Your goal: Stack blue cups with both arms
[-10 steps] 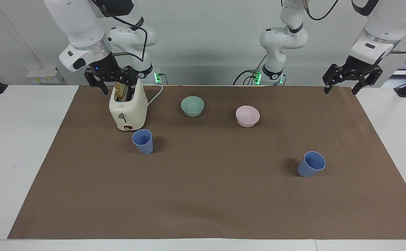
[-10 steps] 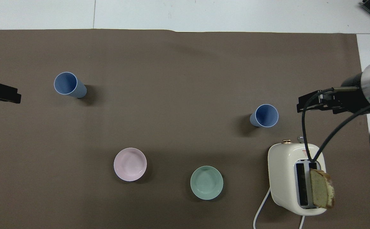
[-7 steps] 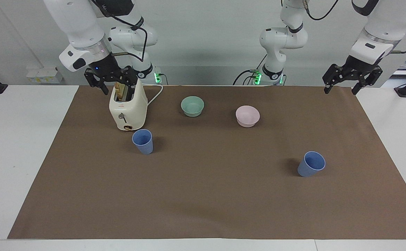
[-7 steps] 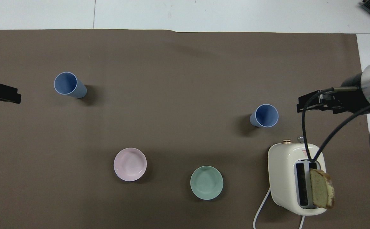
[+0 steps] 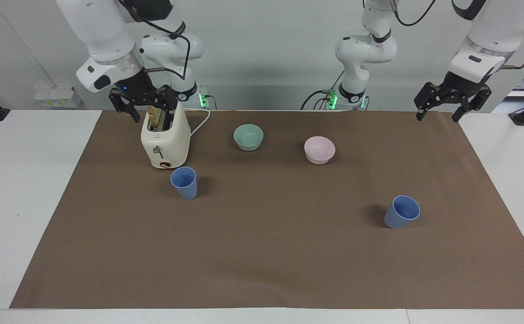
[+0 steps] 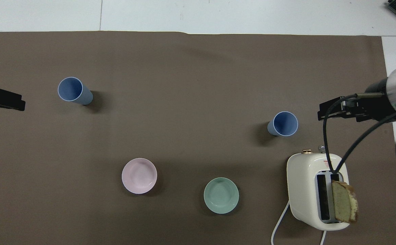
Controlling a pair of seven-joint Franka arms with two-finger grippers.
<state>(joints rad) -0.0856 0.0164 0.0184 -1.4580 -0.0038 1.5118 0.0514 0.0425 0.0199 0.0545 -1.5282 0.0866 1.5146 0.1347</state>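
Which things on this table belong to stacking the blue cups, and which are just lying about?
Belong to the job:
- small blue plastic tumbler beside the toaster
- matching blue plastic tumbler toward the left arm's end

Lying about:
- cream toaster holding a bread slice
- mint-green round bowl
- pale pink round bowl
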